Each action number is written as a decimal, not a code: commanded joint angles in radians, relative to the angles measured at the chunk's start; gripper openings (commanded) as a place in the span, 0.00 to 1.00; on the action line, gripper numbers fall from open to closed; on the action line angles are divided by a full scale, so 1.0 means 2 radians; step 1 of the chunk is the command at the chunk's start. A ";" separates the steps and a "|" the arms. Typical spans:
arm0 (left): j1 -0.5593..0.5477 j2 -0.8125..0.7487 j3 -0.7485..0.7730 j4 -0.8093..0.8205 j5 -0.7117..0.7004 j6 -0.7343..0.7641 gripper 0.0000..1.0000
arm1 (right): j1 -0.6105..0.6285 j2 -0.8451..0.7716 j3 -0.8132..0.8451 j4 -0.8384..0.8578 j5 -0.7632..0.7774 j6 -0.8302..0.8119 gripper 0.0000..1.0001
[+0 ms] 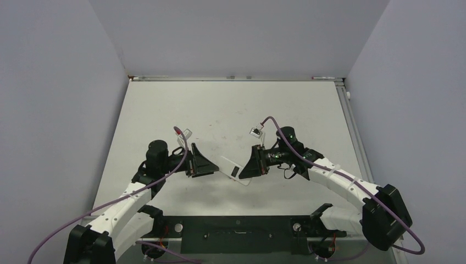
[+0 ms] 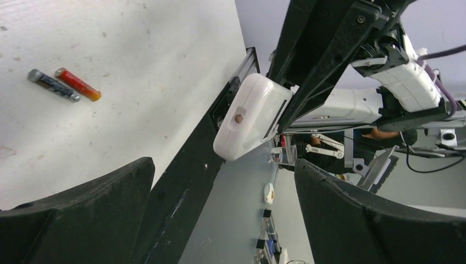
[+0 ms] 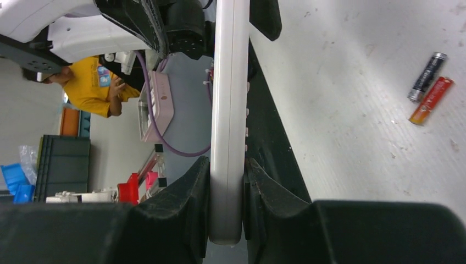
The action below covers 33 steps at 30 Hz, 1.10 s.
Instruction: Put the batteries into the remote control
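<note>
My right gripper (image 1: pixel 248 168) (image 3: pixel 226 187) is shut on the remote control (image 1: pixel 231 168) (image 3: pixel 228 110), a flat white bar held edge-on above the table and pointing at the left gripper. In the left wrist view the remote control (image 2: pixel 250 115) shows end-on, a short way in front of the jaws and outside them. My left gripper (image 1: pixel 210 165) (image 2: pixel 225 220) stands wide open with nothing between its fingers. The batteries lie side by side on the white table: a dark one (image 2: pixel 53 85) (image 3: pixel 426 77) and a reddish one (image 2: pixel 77 84) (image 3: pixel 431 100). They do not show in the top view.
A black base rail (image 1: pixel 236 231) runs along the near table edge between the two arm bases. Grey walls close in the table on the left, back and right. The white tabletop (image 1: pixel 231 110) stretches away beyond the grippers.
</note>
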 commanded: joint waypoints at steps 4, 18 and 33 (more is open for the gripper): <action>-0.035 -0.020 0.013 0.059 0.048 -0.016 0.99 | 0.038 0.012 0.007 0.125 -0.041 0.050 0.09; -0.068 -0.048 0.015 0.077 0.068 -0.024 0.75 | 0.059 0.027 0.010 0.166 -0.064 0.070 0.09; -0.070 -0.047 0.008 0.113 0.073 -0.044 0.54 | 0.077 0.024 -0.002 0.184 -0.067 0.079 0.09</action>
